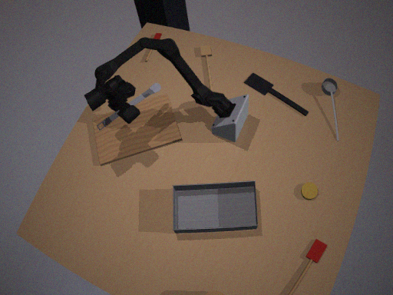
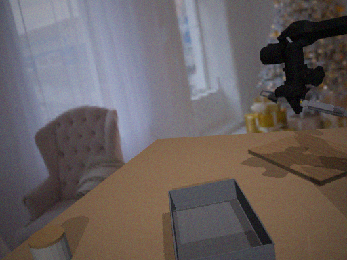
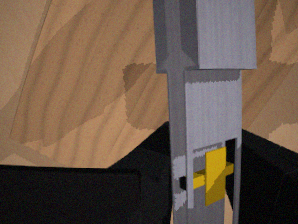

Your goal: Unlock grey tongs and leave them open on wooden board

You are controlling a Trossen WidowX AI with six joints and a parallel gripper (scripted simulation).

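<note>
The grey tongs (image 1: 143, 96) (image 2: 322, 106) (image 3: 212, 107) are held in the air above the wooden board (image 1: 163, 130) (image 2: 313, 169) (image 3: 55, 95). They lie nearly level, the ring end slightly higher than the tip end in the exterior view. My gripper (image 1: 118, 110) (image 2: 297, 105) (image 3: 194, 131) is shut on them near the hinge, its fingers on either side of the yellow lock piece (image 3: 215, 175). Their arms look close together; whether the lock holds I cannot tell. The roasting tin (image 1: 215, 230) (image 2: 207, 193) is empty.
The tin stands in front of the board. To the right lie a black turner (image 1: 259, 84), a ladle (image 1: 329, 87), a round jar (image 1: 309, 190) (image 2: 49, 238) and a red spatula (image 1: 316, 250). A wooden spatula (image 1: 206, 51) and another red spatula (image 1: 157, 36) lie behind.
</note>
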